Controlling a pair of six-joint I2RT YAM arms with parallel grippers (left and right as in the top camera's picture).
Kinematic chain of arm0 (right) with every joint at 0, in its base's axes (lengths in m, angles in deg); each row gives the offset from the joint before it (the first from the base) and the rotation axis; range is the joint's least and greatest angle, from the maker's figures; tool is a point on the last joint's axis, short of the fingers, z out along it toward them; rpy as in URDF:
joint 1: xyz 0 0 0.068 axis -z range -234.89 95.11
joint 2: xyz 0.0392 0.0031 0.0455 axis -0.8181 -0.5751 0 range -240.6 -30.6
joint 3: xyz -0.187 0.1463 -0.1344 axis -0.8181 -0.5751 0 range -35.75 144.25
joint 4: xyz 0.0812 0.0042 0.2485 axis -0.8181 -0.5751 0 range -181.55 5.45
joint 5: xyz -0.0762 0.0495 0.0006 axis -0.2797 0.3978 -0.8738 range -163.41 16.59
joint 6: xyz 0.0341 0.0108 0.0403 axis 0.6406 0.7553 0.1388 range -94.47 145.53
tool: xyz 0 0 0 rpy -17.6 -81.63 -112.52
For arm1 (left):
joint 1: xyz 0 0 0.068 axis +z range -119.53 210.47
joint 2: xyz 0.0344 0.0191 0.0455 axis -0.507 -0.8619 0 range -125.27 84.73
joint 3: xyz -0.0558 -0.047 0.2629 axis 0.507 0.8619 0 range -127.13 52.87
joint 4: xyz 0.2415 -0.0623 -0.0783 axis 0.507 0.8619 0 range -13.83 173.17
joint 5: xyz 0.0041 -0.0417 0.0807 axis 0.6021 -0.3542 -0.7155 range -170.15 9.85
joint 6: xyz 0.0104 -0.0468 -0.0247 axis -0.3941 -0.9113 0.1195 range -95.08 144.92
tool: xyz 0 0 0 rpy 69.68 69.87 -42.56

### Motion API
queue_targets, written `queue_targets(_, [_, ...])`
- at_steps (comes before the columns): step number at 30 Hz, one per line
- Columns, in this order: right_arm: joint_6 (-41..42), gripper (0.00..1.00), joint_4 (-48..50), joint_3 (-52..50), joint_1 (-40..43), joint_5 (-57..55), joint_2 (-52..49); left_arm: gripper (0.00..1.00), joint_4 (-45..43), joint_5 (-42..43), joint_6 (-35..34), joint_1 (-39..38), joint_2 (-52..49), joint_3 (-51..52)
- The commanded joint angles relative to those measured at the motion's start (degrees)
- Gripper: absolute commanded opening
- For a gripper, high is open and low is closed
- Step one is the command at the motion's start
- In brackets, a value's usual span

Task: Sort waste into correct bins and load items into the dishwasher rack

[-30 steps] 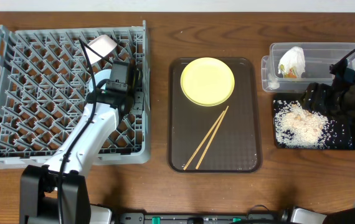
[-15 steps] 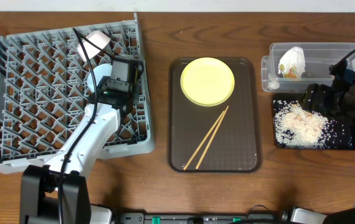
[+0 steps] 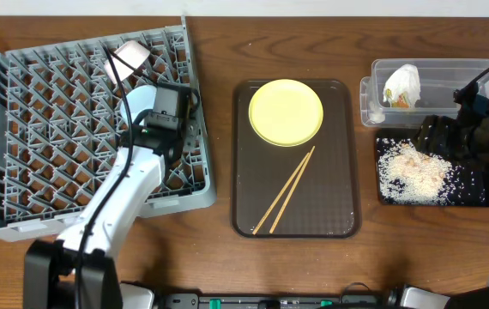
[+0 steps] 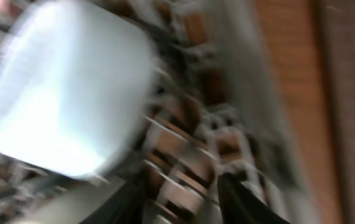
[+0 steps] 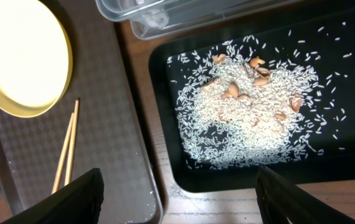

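Dishwasher rack point(image 3: 47, 137): far left on the table, grey, set askew to the table edge, pegs upright.
Light blue bowl point(image 3: 139, 99): inside the rack, towards its right side, partly hidden under the left arm's wrist; only a pale blur at upper left in the left wrist view.
White vessel point(image 3: 131, 54): in the rack at its far edge, just beyond the light blue bowl (cup or bowl, cannot tell which).
Left gripper point(image 4: 184, 199): above the right part of the rack, spread apart with bare lattice in the gap, gripping nothing (badly blurred view).
Serving tray point(image 3: 330, 206): dark brown, middle of the table, right of the rack.
Yellow plate point(image 3: 286, 112): flat on the far half of the serving tray.
Chopsticks point(image 3: 284, 191): on the serving tray, nearer than the yellow plate, laid slantwise, close together at the far tips and slightly spread at the near ends.
Clear tub point(image 3: 450, 73): far right of the table.
Napkin point(image 3: 404, 81): crumpled, in the left end of the clear tub.
Snack wrapper point(image 3: 396, 102): in the clear tub, tucked against the near side of the napkin.
Black tray point(image 3: 476, 196): right side, just nearer than the clear tub.
Rice crumbs point(image 5: 246, 118): heaped in the left half of the black tray, with brownish bits on top (stray grains scattered all round).
Right gripper point(image 5: 184, 199): over the black tray, spread wide, holding nothing.
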Motion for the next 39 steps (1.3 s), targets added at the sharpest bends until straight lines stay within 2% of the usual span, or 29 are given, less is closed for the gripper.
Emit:
queue_targets(1, [0.0, 0.76, 0.0, 0.9, 0.2, 0.5, 0.2, 0.40, 5.1, 10.4, -4.3, -0.8, 1.7, 0.1])
queue_targets(6, [0.0, 0.76, 0.0, 0.9, 0.2, 0.5, 0.2, 0.38, 14.4, 12.8, -9.5, -0.8, 1.6, 0.1])
queue_targets(8, [0.0, 0.76, 0.0, 0.9, 0.2, 0.5, 0.2, 0.34, 18.0, 12.8, -10.9, -0.8, 1.6, 0.1])
queue_targets(13, [0.0, 0.76, 0.0, 0.9, 0.2, 0.5, 0.2, 0.32, 25.4, 13.4, -11.9, -0.8, 1.6, 0.1])
queue_targets(19, [0.0, 0.76, -0.1, 0.9, 0.2, 0.5, 0.2, 0.32, 29.7, 19.5, -11.8, -0.8, 1.6, 0.1])
queue_targets(25, [0.0, 0.76, -0.4, 0.9, 0.2, 0.5, 0.2, 0.32, 35.0, 19.8, -11.8, -0.8, 1.6, 0.1])
queue_targets(30, [0.0, 0.76, -0.4, 0.9, 0.2, 0.5, 0.2, 0.33, 36.1, 19.8, -11.8, -0.8, 1.6, 0.1])
queue_targets(33, [-0.1, 0.76, -0.4, 0.9, 0.2, 0.5, 0.2, 0.38, 34.3, 19.5, -11.8, -0.8, 1.6, 0.1])
queue_targets(39, [-0.1, 0.76, -0.8, 0.9, 0.2, 0.5, 0.2, 0.36, 33.9, 15.9, -11.9, -0.8, 1.9, 0.1])
